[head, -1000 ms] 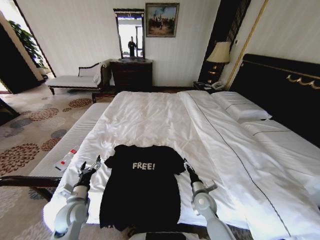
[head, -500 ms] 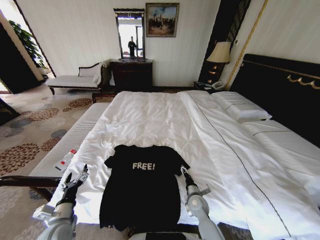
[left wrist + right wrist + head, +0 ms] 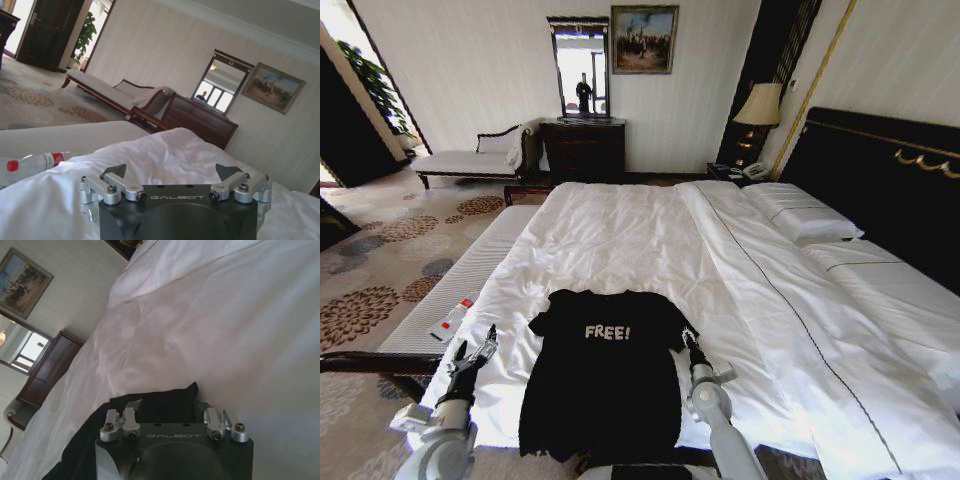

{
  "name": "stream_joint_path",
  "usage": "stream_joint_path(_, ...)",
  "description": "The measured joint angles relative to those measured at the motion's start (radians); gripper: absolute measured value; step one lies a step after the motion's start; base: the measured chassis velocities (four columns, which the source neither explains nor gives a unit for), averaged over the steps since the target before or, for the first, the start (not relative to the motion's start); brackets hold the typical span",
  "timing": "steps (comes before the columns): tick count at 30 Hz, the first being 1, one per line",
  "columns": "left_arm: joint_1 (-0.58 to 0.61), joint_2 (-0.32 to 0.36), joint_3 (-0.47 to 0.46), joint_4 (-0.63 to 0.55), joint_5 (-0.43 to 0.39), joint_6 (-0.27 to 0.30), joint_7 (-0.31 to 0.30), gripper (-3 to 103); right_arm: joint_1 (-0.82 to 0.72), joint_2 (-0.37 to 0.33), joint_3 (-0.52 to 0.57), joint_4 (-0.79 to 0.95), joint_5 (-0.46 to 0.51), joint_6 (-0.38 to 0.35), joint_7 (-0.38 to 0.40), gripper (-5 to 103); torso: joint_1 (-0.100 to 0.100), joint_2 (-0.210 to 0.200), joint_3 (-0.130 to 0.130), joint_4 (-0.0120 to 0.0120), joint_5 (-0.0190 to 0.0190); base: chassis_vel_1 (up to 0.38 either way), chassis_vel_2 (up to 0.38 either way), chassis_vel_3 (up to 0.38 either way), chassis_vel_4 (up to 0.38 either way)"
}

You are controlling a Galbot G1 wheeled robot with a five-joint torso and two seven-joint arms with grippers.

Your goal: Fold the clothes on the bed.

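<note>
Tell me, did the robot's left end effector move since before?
Yes. The left end effector has drawn back outward from the black FREE! T-shirt, toward the water bottle at the bed's edge.

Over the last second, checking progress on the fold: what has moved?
Both arms moved: left gripper out to the shirt's left, right gripper now at the sleeve, both jaws open, holding nothing. The black T-shirt stayed flat on the bed.
</note>
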Motion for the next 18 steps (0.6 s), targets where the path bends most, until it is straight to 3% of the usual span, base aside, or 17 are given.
stream_joint_path(4,-0.003,-0.002,0.004,-0.013,-0.038,0.02,-0.007,100,0.007,0.001,0.004,-0.011,0.0,0.016,0.002,43,0.0,0.0,0.0,0.0,0.0,0.0,0.0,0.0,0.0)
stream_joint_path(7,-0.01,-0.005,0.007,-0.019,-0.047,0.029,-0.012,100,0.01,0.003,0.006,-0.022,-0.001,0.022,0.002,37,0.0,0.0,0.0,0.0,0.0001,0.0,0.0,0.0,0.0)
stream_joint_path(10,-0.018,-0.009,0.017,-0.018,-0.041,0.033,-0.014,100,0.015,0.002,0.007,-0.039,-0.004,0.027,0.002,21,0.0,0.0,0.0,0.0,0.0,0.0,0.0,0.0,0.0)
stream_joint_path(13,-0.022,-0.013,0.025,-0.014,-0.033,0.034,-0.016,100,0.02,-0.001,0.007,-0.048,-0.005,0.029,0.002,15,0.0,0.0,0.0,0.0,0.0,0.0,0.0,0.0,0.0)
stream_joint_path(16,-0.025,-0.02,0.035,-0.009,-0.022,0.034,-0.019,100,0.03,-0.006,0.009,-0.061,-0.007,0.037,0.003,2,0.0,0.0,0.0,0.0,0.0,0.0,0.0,0.0,0.0)
stream_joint_path(18,-0.026,-0.022,0.038,-0.009,-0.016,0.035,-0.019,100,0.039,-0.007,0.013,-0.063,-0.005,0.049,0.012,1,0.0,0.0,0.0,0.0,0.0001,0.0,0.0,0.0,0.0)
